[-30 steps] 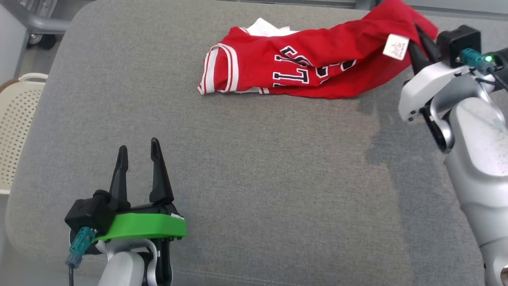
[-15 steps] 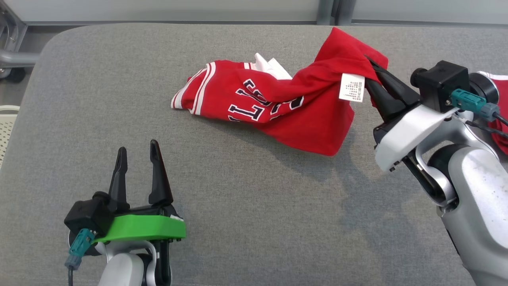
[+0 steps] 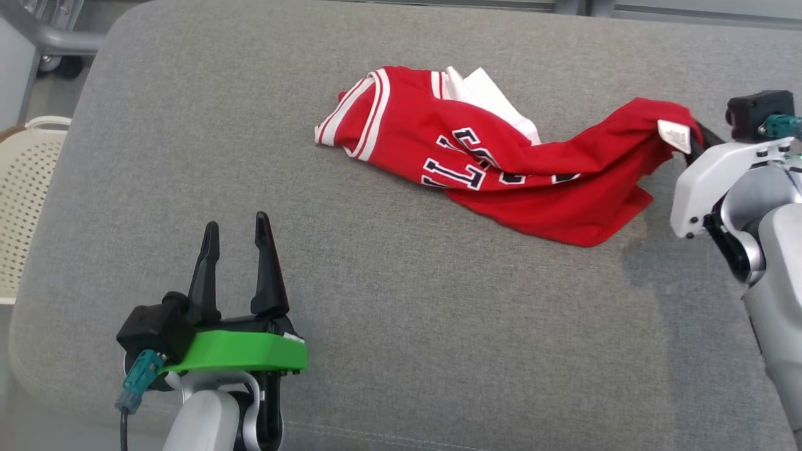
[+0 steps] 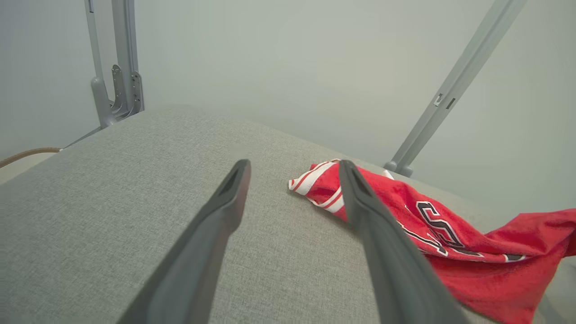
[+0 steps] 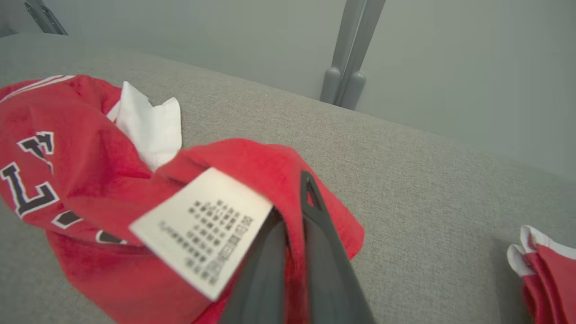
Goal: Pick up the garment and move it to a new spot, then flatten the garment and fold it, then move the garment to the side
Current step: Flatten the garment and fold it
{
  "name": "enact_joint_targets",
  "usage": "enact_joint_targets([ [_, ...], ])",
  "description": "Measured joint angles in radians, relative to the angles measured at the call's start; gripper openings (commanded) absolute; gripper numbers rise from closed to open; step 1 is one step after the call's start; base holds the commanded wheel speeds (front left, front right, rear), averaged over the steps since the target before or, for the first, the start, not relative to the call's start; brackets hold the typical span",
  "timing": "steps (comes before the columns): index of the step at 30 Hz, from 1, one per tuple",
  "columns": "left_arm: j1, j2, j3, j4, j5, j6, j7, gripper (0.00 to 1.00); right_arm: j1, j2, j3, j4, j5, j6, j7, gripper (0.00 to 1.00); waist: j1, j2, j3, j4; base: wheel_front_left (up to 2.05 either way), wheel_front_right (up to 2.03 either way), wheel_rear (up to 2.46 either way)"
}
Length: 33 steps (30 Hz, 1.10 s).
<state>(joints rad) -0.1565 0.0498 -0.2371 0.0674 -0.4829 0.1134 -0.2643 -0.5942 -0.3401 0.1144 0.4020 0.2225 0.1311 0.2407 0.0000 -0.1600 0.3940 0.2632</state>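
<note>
Fabric sits pinched in the closed right pincer, beside the care label; the red garment trails crumpled across the grey surface. The left pincer hovers open, well apart. Light, limp, likely to bunch; hems or corners look the best holds.
</note>
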Motion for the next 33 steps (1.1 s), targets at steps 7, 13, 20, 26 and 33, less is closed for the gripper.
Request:
enact_joint_targets([
  [7,-0.019,0.0,-0.026,0.006,-0.006,0.0,0.0,1.0,-0.156,-0.009,-0.122,0.308,-0.095,0.0,-0.116,0.0,0.0,0.0,0.034,0.053,0.0,0.0,0.0],
  [13,-0.022,0.0,-0.041,0.019,-0.006,-0.005,0.0,1.0,-0.254,-0.003,-0.213,0.511,-0.175,0.0,-0.203,0.28,0.0,0.0001,0.062,0.079,0.0,0.0,0.0],
  [20,-0.038,0.0,-0.064,0.042,0.002,-0.017,0.0,1.0,-0.323,0.032,-0.225,0.627,-0.228,0.0,-0.327,1.0,0.0,0.0,0.063,0.058,0.0,0.0,0.0],
  [26,-0.046,0.0,-0.072,0.092,0.012,-0.029,0.0,1.0,-0.334,0.056,-0.141,0.643,-0.174,0.0,-0.417,1.0,0.0,0.0,0.043,0.001,0.0,0.0,0.0],
  [33,-0.11,0.0,-0.081,0.205,0.017,-0.064,0.009,1.0,-0.25,0.061,0.011,0.515,-0.033,0.0,-0.47,1.0,0.0,0.0,0.015,-0.085,0.0,0.0,0.0],
])
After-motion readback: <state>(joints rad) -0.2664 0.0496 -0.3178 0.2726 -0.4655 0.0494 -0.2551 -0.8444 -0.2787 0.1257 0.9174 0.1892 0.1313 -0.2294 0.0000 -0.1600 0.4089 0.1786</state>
